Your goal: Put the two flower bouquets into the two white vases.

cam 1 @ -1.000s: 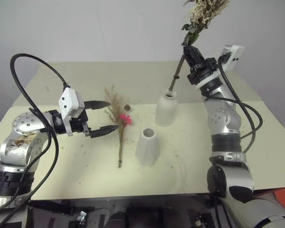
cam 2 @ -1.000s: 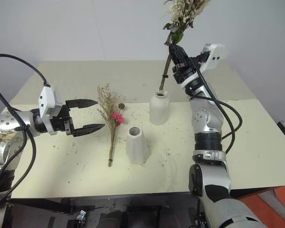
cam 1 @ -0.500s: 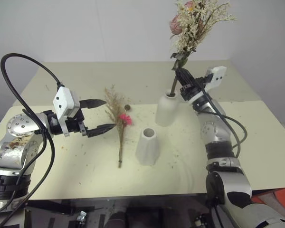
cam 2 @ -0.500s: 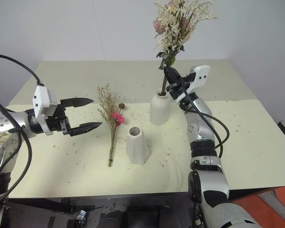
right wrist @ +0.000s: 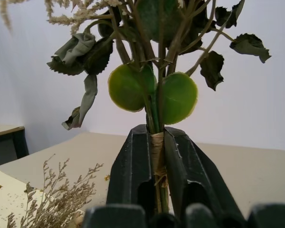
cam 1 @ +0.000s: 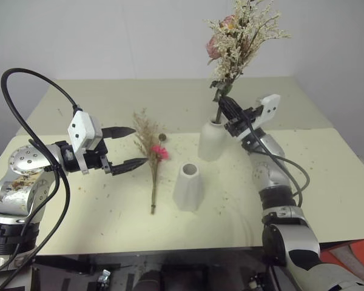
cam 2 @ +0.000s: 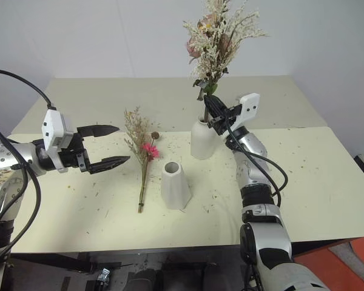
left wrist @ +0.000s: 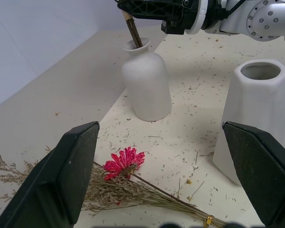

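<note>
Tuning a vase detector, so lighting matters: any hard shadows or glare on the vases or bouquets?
Left eye view: soft even light, bottle vase and cone vase cast only faint shadows on the table, no glare. Left wrist view: tan bouquet evenly lit. Right wrist view: cream bouquet backlit by the pale wall, leaves dark, in the right gripper.

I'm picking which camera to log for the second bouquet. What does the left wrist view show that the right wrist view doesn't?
Left wrist view: both white vases, the bottle-shaped vase with stems in its neck and the empty cone vase, plus the magenta daisy lying on the table.
Right wrist view: green leaves above the fingers clamping the wrapped stems.
Both: the right gripper and the tan feathery bunch.
</note>
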`<state>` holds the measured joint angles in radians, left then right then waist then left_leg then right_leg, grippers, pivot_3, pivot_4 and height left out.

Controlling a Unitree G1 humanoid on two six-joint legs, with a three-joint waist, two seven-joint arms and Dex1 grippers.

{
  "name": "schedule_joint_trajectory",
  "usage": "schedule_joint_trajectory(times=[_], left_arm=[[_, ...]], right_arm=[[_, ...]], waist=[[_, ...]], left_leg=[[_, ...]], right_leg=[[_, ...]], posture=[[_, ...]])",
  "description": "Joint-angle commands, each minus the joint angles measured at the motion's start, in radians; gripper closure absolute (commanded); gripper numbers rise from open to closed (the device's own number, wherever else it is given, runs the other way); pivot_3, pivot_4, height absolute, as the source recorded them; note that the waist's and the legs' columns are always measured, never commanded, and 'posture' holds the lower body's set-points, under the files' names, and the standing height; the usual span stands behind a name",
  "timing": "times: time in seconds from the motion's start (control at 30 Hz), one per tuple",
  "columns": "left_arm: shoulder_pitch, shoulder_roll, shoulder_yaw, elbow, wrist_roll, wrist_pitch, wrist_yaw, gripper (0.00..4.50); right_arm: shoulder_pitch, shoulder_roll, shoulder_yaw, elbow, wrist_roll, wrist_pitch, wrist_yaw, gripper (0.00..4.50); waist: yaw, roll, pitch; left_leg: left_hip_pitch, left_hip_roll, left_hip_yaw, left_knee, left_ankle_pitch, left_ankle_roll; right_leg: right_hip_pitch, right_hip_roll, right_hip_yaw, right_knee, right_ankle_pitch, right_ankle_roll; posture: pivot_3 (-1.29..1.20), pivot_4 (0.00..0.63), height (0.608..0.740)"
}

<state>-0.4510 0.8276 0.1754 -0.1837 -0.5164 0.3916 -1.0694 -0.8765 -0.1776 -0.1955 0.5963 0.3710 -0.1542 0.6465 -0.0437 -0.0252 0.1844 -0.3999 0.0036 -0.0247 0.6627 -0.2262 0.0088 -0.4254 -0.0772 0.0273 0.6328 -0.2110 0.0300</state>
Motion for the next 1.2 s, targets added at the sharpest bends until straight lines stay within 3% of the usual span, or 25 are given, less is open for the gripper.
schedule_joint_trajectory(times=[0.03, 0.27, 0.67, 0.83, 1.07, 1.2], left_arm=[[0.002, 0.011, 0.028, -0.025, -0.008, -0.014, 0.006, 0.0], [0.003, 0.004, 0.02, -0.018, 0.004, -0.029, 0.009, 0.0], [-0.005, -0.011, 0.013, 0.0, 0.009, -0.049, 0.009, 0.0], [0.037, -0.005, 0.05, -0.03, -0.004, -0.023, 0.039, 0.0], [0.165, -0.04, 0.074, -0.232, 0.104, 0.145, 0.373, 0.0], [0.109, -0.059, -0.01, -0.349, 0.171, 0.522, 0.61, 0.0]], right_arm=[[0.01, 0.0, -0.003, -0.056, 0.006, -0.034, 0.005, 2.6], [0.075, -0.006, 0.007, -0.136, 0.02, -0.012, 0.021, 0.08], [0.246, -0.059, 0.035, -0.38, 0.067, 0.084, 0.113, 0.03], [0.332, -0.164, 0.017, -0.496, 0.091, 0.178, 0.152, 0.03], [0.412, -0.4, 0.007, -0.605, 0.074, 0.256, 0.248, 0.03], [0.394, -0.497, -0.023, -0.635, 0.117, 0.334, 0.268, 0.03]], waist=[[0.0, 0.0, 0.0], [0.0, 0.0, 0.0], [0.0, 0.0, 0.0], [0.003, 0.0, 0.0], [0.006, 0.0, 0.0], [0.007, -0.001, 0.0]], left_leg=[[0.0, 0.0, 0.0, 0.0, 0.0, 0.0], [0.0, 0.0, 0.0, 0.0, 0.0, 0.0], [0.001, 0.0, 0.0, 0.0, 0.0, 0.0], [0.001, 0.0, 0.0, 0.0, 0.0, 0.0], [0.002, 0.0, 0.001, 0.0, 0.0, 0.0], [0.004, 0.0, 0.001, 0.0, 0.0, 0.0]], right_leg=[[0.0, 0.0, 0.0, 0.0, 0.0, 0.0], [0.0, 0.0, 0.0, 0.0, 0.0, 0.0], [0.001, 0.0, 0.0, 0.0, 0.0, 0.0], [0.001, 0.0, 0.001, 0.0, 0.0, 0.0], [0.002, 0.0, 0.002, -0.001, 0.0, 0.0], [0.004, 0.0, 0.002, 0.0, 0.0, 0.001]], posture=[[0.0, 0.15, 0.74], [0.0, 0.15, 0.74], [0.0, 0.15, 0.74], [0.0, 0.15, 0.74], [0.0, 0.15, 0.74], [0.0, 0.15, 0.74]])
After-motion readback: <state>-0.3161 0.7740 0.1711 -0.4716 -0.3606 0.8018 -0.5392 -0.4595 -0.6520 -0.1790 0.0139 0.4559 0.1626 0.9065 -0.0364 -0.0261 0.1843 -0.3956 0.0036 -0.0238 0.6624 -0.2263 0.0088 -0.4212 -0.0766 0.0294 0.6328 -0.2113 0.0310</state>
